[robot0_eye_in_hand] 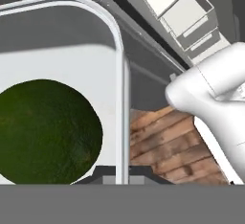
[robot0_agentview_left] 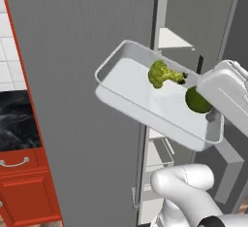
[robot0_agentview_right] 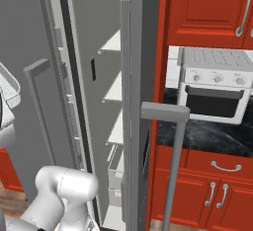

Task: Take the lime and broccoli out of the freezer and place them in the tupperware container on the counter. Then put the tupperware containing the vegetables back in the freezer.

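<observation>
Lime (robot0_eye_in_hand: 45,131) lies loose nearest the gripper (robot0_eye_in_hand: 122,173), clamped shut on the near rim of the stiff, light tupperware container (robot0_agentview_left: 126,83), with broccoli (robot0_agentview_left: 162,73) farther in, both likely to roll, before the open freezer (robot0_agentview_right: 106,101)

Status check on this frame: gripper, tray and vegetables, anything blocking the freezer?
Gripper shut on tupperware container rim, tray aloft and tilted. Broccoli and lime inside. Freezer door open, shelves unobstructed.
</observation>
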You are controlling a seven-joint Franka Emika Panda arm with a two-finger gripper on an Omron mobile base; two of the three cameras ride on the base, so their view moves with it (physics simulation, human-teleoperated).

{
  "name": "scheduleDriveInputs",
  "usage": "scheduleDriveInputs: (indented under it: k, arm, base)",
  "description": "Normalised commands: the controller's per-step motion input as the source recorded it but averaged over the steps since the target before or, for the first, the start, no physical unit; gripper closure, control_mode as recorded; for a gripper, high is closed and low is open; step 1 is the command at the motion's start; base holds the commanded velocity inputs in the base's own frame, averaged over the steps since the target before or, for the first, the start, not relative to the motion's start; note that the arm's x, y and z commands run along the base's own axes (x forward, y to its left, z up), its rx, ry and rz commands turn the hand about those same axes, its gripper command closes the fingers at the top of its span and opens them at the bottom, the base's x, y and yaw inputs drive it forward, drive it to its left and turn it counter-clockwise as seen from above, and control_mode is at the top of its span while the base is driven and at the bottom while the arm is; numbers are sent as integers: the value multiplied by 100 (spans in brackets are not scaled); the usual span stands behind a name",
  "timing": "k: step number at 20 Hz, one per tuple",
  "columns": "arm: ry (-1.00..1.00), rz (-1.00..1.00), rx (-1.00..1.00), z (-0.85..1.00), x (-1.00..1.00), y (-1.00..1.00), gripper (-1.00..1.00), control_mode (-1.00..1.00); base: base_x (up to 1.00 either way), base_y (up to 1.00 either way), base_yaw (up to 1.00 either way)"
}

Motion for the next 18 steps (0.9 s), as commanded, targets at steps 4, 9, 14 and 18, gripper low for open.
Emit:
scheduleDriveInputs:
  k: [4, 9, 14, 18]
  arm:
    - [0, -52, 15, 5, 0, -6, 100, -100]
    - [0, -55, 7, 2, 18, -2, 100, -100]
    - [10, -48, 12, 12, 7, -42, 100, -100]
    - [13, -36, 16, 14, 21, -53, 100, -100]
  base:
    - [0, 0, 0]
    - [0, 0, 0]
    - [0, 0, 0]
    - [0, 0, 0]
